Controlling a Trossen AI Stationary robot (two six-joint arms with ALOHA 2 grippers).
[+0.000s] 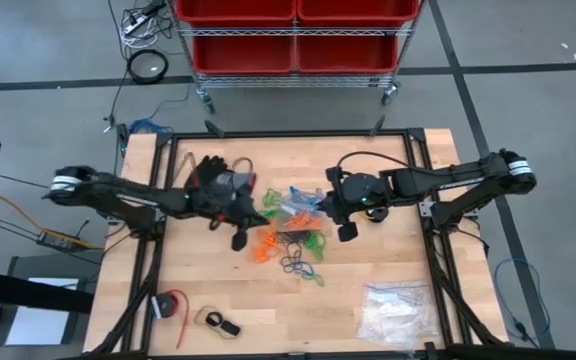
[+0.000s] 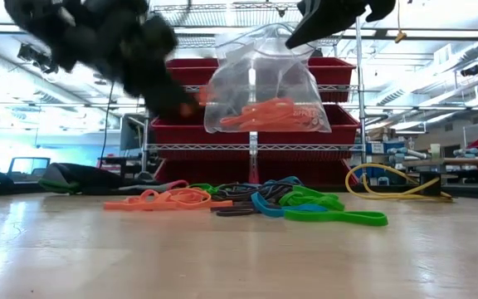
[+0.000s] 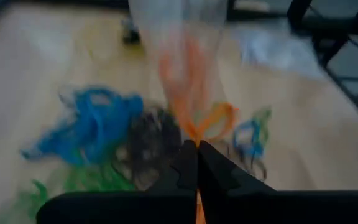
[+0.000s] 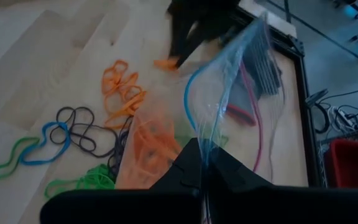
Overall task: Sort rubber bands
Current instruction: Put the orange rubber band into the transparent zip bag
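Low view shows orange bands already inside the clear bag [image 2: 264, 91] pinched shut by the right gripper [image 2: 299, 37], the left gripper [image 3: 197, 163] clamped on an orange band [image 3: 215, 118], and the rest of the rubber bands [image 2: 247, 202] unsorted on the table [image 2: 222, 257].

Both arms reach inward above mid-table, left tool [image 1: 239, 240] and right tool [image 1: 348, 232] clamped shut.
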